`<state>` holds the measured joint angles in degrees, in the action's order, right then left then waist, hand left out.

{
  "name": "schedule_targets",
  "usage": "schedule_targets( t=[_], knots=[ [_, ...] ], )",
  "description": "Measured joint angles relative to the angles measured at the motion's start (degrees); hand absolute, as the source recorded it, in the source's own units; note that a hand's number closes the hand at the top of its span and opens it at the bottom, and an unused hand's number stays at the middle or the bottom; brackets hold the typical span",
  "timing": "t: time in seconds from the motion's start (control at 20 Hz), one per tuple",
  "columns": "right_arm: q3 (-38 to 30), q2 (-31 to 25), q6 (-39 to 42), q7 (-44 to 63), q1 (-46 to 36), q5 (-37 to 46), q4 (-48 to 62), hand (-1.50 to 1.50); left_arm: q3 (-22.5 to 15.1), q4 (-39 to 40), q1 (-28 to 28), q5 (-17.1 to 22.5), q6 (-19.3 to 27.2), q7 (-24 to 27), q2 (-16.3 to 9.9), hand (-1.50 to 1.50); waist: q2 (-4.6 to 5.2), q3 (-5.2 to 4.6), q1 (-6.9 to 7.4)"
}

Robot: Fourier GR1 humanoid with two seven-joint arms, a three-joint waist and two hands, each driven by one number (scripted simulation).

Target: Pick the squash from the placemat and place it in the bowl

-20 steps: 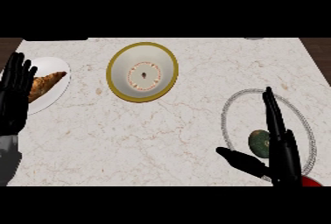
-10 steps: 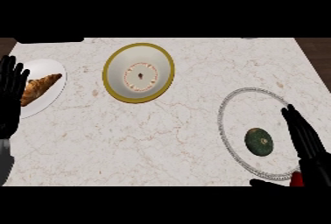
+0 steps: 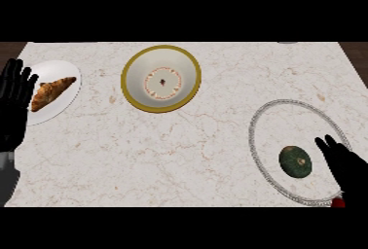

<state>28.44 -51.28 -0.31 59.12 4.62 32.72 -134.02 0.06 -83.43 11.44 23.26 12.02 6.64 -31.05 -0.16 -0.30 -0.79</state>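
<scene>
One dark green squash (image 3: 295, 161) sits on the round placemat (image 3: 267, 127), right hand (image 3: 347, 166) just beside it, fingers straight, holding nothing. One gold-rimmed bowl (image 3: 160, 78) is well apart up the table (image 3: 144, 155). One croissant (image 3: 52, 92) on one plate (image 3: 63, 73); left hand (image 3: 14, 104) rests open beside it.

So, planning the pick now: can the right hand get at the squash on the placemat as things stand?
Probably yes. The right hand sits open just right of the squash, over the placemat, with nothing between them.
</scene>
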Motion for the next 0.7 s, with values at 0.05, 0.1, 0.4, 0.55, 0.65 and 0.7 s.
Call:
schedule_targets(
  t=[0.05, 0.1, 0.4, 0.55, 0.65, 0.7],
  knots=[
    [0.1, 0.5, 1.5, 1.0, -0.9, -0.2, 0.0, -1.50, 0.1, 0.1, -0.3, 0.0, -0.3, 0.3, 0.2, 0.00, 0.04, 0.04, 0.22],
    [-0.9, 0.5, 2.7, 1.4, -1.6, -1.0, 0.1, -1.50, -0.3, 0.1, 0.2, -0.7, 0.3, 0.3, 0.9, 0.00, 0.07, 0.08, 0.29],
    [-3.7, 3.1, 6.7, 2.2, -2.6, -4.4, 0.4, -1.50, 0.4, 0.0, 0.4, -1.5, -0.6, -0.1, 2.0, 0.00, 0.11, 0.21, 0.56],
    [-4.4, 4.7, 7.7, 1.1, -0.8, -4.9, 0.9, -1.50, 0.9, -0.6, 0.8, -2.2, -1.0, -1.4, 2.3, 0.00, 0.10, 0.25, 0.54],
    [-3.9, 6.8, 8.0, 0.5, -0.3, -4.2, 2.0, -1.50, 1.0, -0.4, 0.9, -3.0, -1.2, -1.3, 3.0, 0.00, 0.12, 0.27, 0.59],
    [-4.0, 7.7, 8.4, 0.5, -0.3, -4.4, 2.3, -1.50, 1.3, -0.6, 1.2, -3.2, -1.2, -1.8, 3.1, 0.00, 0.13, 0.28, 0.62]
  ],
)
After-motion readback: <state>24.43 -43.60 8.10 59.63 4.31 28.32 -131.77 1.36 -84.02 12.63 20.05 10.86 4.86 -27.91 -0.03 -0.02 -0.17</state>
